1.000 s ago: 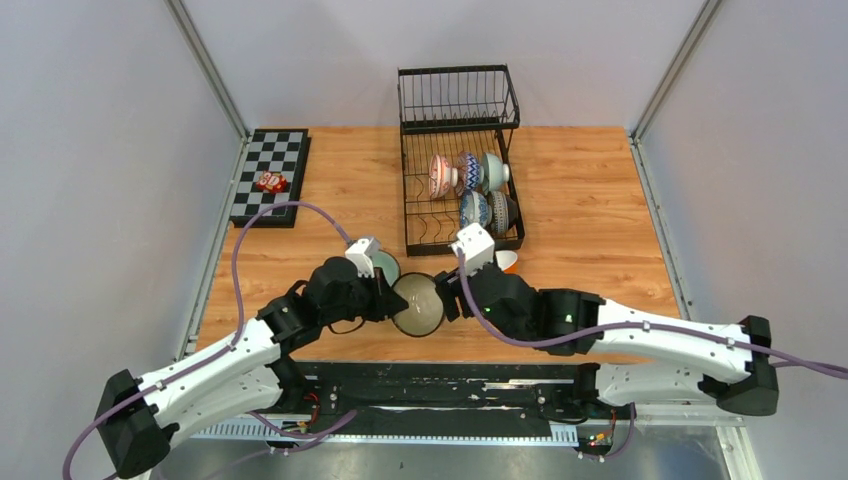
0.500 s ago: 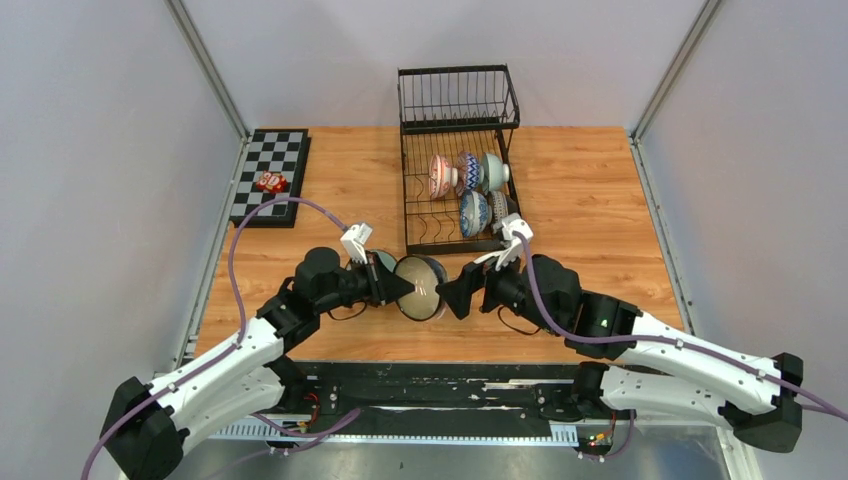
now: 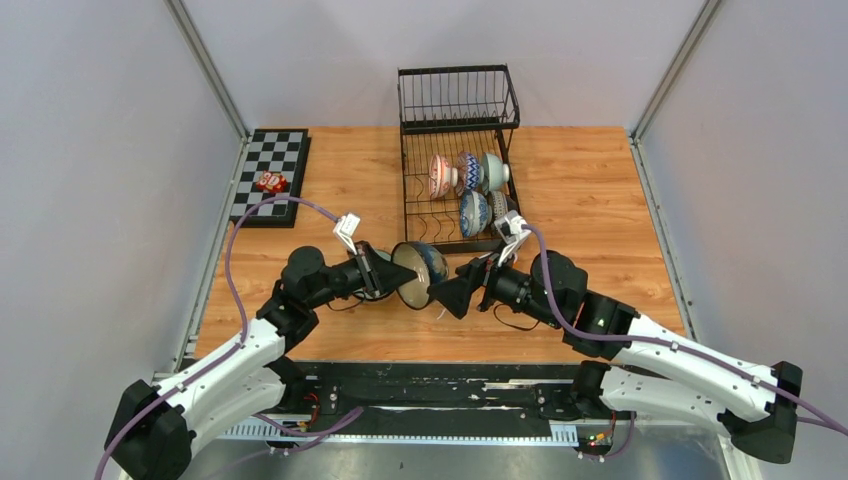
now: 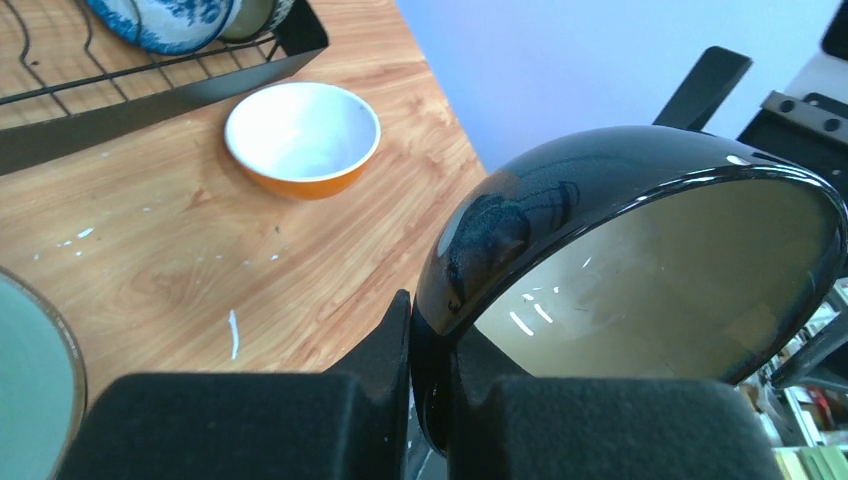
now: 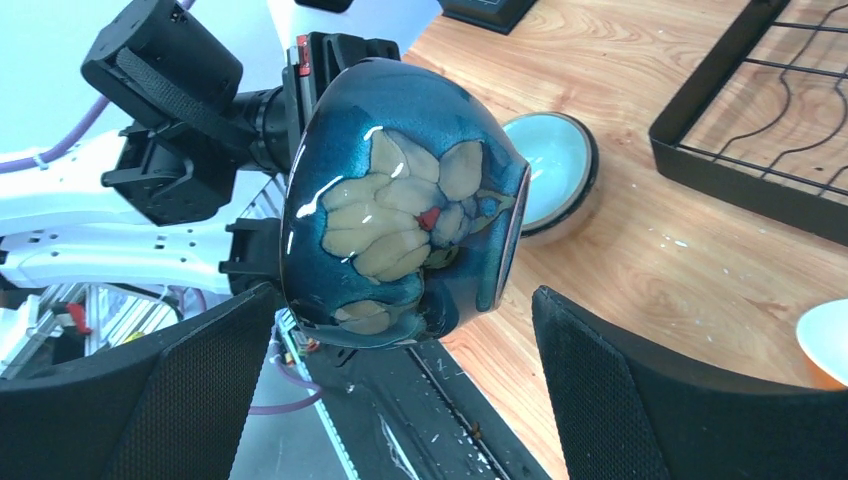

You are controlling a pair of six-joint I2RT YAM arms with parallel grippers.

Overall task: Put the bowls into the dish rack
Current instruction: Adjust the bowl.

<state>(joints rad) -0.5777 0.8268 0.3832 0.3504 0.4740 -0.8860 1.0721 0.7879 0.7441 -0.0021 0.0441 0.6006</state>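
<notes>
Counting the dish rack (image 3: 406, 195), five bowls (image 3: 468, 172) stand on edge in its slots, three in the far row and two in the near row, so most of the load looks done. Three remain outside it. A dark blue floral bowl (image 3: 420, 272) hangs in the air over the table, tipped on its side, with the rack at 12 o'clock from it in the overhead view. The left gripper (image 3: 393, 283), at 9 o'clock of that bowl, is pinched nearly closed on its rim and carries it. The right gripper (image 3: 452, 292), at 4 o'clock of the bowl, stands spread as wide as it goes; its wrist view shows one jaw on either side of the bowl's foot with a gap on both sides, so it has hold of nothing. A pale green bowl (image 5: 555, 165) sits upright on the wood under the left arm. An orange bowl (image 4: 302, 135) with a white inside rests on the table just off the rack's near edge. Both have yet to be picked up.
</notes>
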